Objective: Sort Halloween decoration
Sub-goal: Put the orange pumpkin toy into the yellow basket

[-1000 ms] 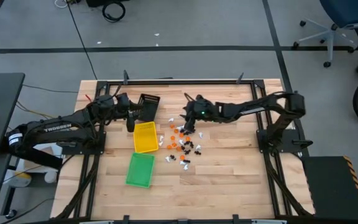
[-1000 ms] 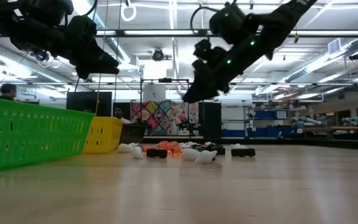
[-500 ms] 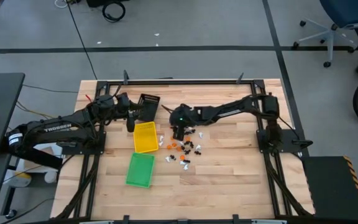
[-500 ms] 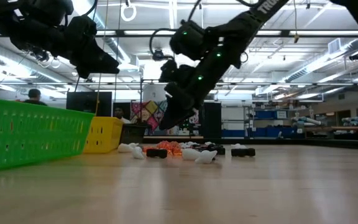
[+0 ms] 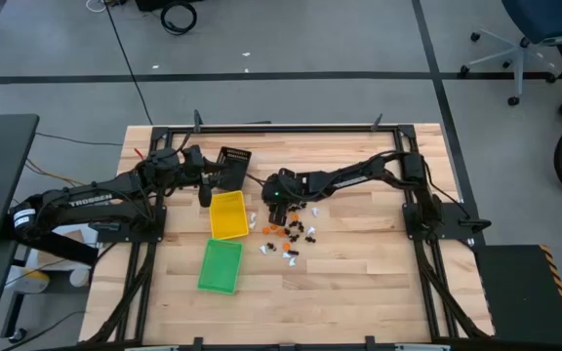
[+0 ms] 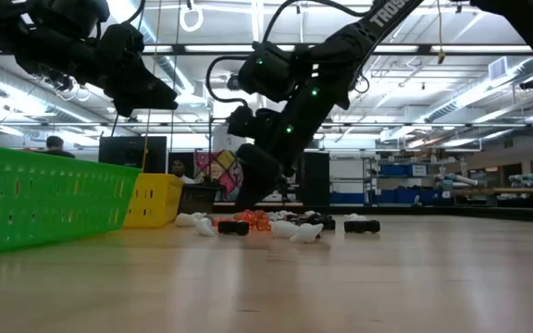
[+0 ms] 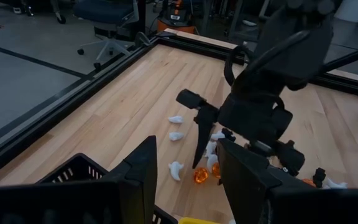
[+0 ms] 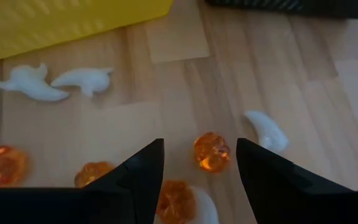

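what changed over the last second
The right gripper swept across the table toward the yellow tray and came down low over the trinket pile. Its fingers stand open either side of an orange trinket, holding nothing. The left gripper stayed open above the black tray; the trays and the pile did not visibly move.

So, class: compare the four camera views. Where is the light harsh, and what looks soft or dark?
Low view: bright ceiling strip lights leave both arms as dark silhouettes. Right wrist view: the orange trinkets glow translucent while the right claw fingers are dark shapes. Left wrist view: the left claw is soft-edged up close. High view: even light, faint shadows under the arms on the table.
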Controlling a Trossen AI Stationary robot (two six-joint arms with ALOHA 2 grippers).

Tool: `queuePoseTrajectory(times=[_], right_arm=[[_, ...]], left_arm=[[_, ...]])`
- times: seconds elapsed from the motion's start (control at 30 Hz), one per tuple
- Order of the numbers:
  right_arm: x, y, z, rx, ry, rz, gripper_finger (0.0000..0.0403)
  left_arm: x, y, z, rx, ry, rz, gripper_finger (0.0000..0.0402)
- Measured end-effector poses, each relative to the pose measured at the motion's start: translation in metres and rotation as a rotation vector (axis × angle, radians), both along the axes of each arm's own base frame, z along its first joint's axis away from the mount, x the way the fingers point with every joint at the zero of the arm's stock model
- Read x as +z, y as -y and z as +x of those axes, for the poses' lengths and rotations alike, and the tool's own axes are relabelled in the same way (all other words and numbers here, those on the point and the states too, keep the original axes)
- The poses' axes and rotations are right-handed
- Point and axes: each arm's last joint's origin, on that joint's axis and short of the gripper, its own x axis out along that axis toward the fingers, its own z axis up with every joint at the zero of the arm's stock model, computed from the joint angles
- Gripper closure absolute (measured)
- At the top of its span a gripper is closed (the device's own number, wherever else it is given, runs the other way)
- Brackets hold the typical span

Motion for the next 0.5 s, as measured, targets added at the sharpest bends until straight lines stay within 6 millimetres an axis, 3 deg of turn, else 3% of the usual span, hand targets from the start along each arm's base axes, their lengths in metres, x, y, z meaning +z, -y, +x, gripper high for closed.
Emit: queuePoseTrajectory(times=[0.23,0.5], right_arm=[[-0.017,0.001,0.006,0.019,0.003,-0.006,0.0199],[-0.020,0.002,0.006,0.013,-0.005,0.016,0.0218]], left_arm=[[0.000,0.000,0.000,0.000,0.000,0.000,0.0260],[0.000,0.000,0.000,0.001,-0.003,-0.002,0.0260]])
